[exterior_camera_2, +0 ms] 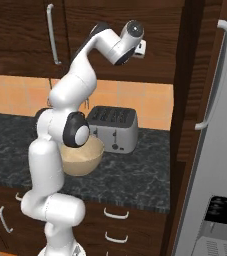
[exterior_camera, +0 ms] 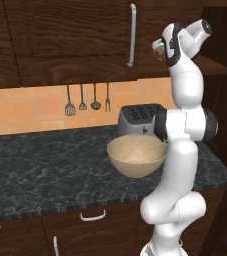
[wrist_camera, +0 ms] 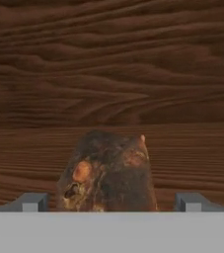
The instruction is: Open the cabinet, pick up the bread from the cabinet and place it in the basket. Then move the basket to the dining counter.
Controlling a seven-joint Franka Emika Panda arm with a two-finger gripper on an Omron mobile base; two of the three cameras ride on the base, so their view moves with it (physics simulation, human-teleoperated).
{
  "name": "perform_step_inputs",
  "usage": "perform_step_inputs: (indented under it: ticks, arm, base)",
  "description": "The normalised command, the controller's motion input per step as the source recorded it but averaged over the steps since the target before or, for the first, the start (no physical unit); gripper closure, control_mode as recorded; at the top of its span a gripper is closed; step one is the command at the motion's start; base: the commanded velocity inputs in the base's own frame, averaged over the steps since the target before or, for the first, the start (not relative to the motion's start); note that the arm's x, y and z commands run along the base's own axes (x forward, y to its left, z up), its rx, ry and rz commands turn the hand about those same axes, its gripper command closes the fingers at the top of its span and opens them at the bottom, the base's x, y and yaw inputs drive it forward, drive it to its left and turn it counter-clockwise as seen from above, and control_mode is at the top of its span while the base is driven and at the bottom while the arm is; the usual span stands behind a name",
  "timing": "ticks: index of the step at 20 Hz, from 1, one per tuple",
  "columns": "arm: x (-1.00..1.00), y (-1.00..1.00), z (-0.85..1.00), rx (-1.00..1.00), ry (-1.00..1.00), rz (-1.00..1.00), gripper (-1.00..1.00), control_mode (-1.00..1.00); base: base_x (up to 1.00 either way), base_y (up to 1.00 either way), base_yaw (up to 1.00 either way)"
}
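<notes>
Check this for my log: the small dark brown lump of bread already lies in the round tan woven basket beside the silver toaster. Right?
Not quite. The basket beside the toaster holds nothing, as the left base view shows. The bread sits on the cabinet's wooden shelf, between the open gripper's fingertips, in the hand view.

The bread (wrist_camera: 106, 170) is seen on a shelf inside the cabinet (exterior_camera: 75, 40), apparently between the fingertips (wrist_camera: 30, 202). Below, the basket (exterior_camera: 136, 155) is set before the toaster (exterior_camera: 137, 119) on the counter (exterior_camera: 45, 170).

Dark brown bread (wrist_camera: 106, 173) (orange flecks), tan speckled basket (exterior_camera: 136, 156), black marbled counter (exterior_camera: 40, 170).
</notes>
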Motion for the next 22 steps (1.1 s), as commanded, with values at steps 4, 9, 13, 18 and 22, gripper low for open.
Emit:
perform_step_inputs:
  ticks: [4, 9, 13, 18, 22]
  arm:
    - [0.58, 0.01, -0.11, 0.00, 0.00, 0.00, -1.00, -1.00]
    - [0.39, 0.08, -0.32, -0.02, 0.00, 0.03, 1.00, -1.00]
    - [-0.22, 0.00, -0.42, 0.00, -0.07, 0.07, 1.00, -1.00]
    - [-0.65, 0.04, -0.51, 0.03, -0.22, 0.06, 1.00, -1.00]
    - [-0.99, 0.16, -0.04, 0.05, -0.42, 0.03, 1.00, -1.00]
  base:
    - [0.00, 0.00, 0.00]
    - [0.00, 0.00, 0.00]
    - [0.00, 0.00, 0.00]
    - [0.00, 0.00, 0.00]
    - [0.00, 0.00, 0.00]
